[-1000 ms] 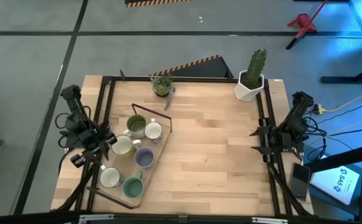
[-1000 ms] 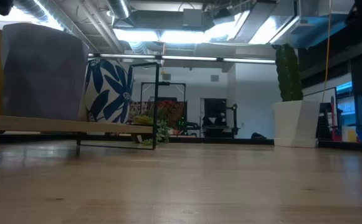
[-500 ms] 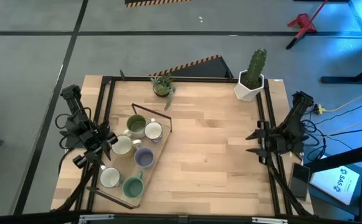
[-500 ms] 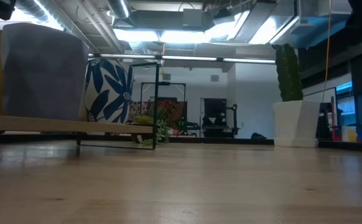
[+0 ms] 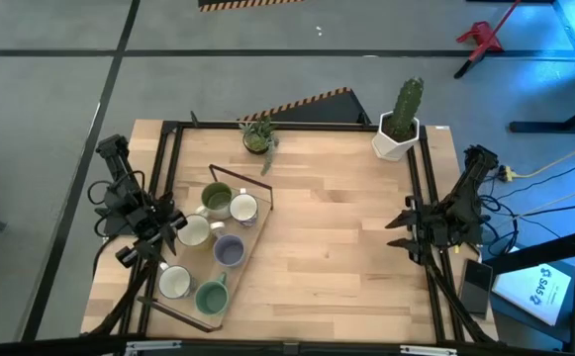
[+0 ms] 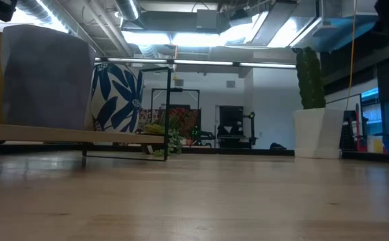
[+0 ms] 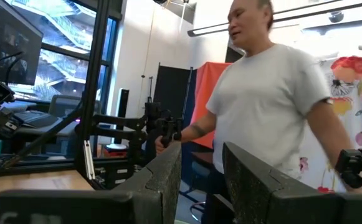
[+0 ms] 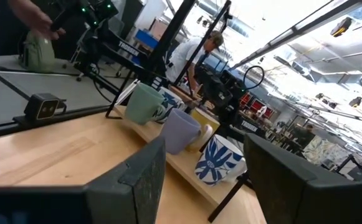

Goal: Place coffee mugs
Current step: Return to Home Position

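Six coffee mugs stand upright on a wooden tray at the table's left: green, white, white, lavender, white and green. The right wrist view shows a green mug, the lavender mug and a white mug with blue leaves. My left gripper is open beside the tray's left edge, touching nothing. My right gripper is open at the table's right edge, its fingers pointing at the tray from afar.
A white hexagonal cactus pot stands at the far right corner, and a small green potted plant at the far edge. Bare wood lies between tray and right arm. A black frame borders the table. A person stands beyond it.
My right gripper has moved a little toward the table's left, away from the right edge. The mugs, the tray and my left arm have stayed where they were.
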`<control>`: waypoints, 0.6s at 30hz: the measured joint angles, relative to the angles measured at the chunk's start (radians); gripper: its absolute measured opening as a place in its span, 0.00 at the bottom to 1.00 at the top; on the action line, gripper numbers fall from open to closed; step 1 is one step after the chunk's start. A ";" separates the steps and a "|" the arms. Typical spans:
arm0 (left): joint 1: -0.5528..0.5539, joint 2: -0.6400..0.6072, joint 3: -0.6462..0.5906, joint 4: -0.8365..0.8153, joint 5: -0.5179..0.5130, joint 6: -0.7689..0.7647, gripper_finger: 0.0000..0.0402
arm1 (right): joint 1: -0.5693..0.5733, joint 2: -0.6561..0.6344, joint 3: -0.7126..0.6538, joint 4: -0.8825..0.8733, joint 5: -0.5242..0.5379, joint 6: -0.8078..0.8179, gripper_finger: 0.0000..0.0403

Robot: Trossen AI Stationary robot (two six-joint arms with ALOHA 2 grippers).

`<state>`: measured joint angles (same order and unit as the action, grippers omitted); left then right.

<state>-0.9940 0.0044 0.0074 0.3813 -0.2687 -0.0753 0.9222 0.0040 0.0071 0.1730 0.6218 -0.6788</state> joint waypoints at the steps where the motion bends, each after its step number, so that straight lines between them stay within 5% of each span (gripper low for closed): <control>1: 0.000 0.000 0.000 0.000 0.000 0.000 0.28 | 0.000 0.000 0.000 -0.001 -0.004 0.000 0.51; 18: 0.000 0.000 0.000 0.000 0.000 0.000 0.28 | 0.000 0.000 0.000 -0.081 -0.004 0.000 0.51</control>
<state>-0.9943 0.0044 0.0074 0.3813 -0.2684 -0.0750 0.9222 0.0040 0.0074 0.0921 0.6174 -0.6788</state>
